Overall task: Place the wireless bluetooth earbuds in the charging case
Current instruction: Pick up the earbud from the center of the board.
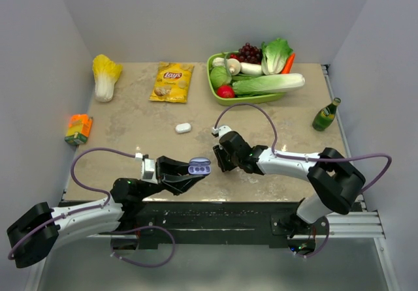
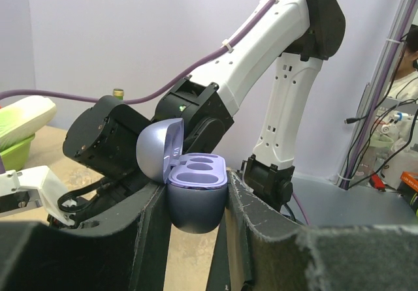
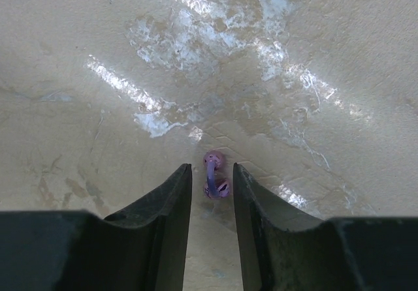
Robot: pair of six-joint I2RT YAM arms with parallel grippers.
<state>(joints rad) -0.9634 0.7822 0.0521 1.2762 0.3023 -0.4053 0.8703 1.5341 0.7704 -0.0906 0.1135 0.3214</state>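
1. Left gripper [image 2: 196,203] is clenched on the open lilac-purple clamshell charging case [image 2: 196,183]. It holds the case up off the beige stone-look tabletop [image 1: 130,141], lid tipped back and opening facing up.
2. Both moulded sockets in the case are bare; no bud is seated.
3. One tiny lilac-purple clip-on earbud lies on the tabletop, its two rounded ends joined by a bridge, right under the right arm's wrist camera.
4. Right gripper [image 3: 212,168] is low over the tabletop with its jaws partly apart, straddling the bud. A sliver of gap shows on each side, so it is released and grasps nothing.
5. Seen from above, the right gripper sits just beside the held case, so a carry across looks brief.
6. A small white rounded oval object [image 1: 183,128] lies farther back on the tabletop. It is a closed charging case. No white buds can be made out anywhere.
7. Progress, as judged: early. The case is presented and open, and the pick is lined up but not made.
8. Left to do: pinch the lilac bud, lift it, seat it in a socket.
9. Risk: the bud is tiny and rounded, so a pinch may drag or flick it.
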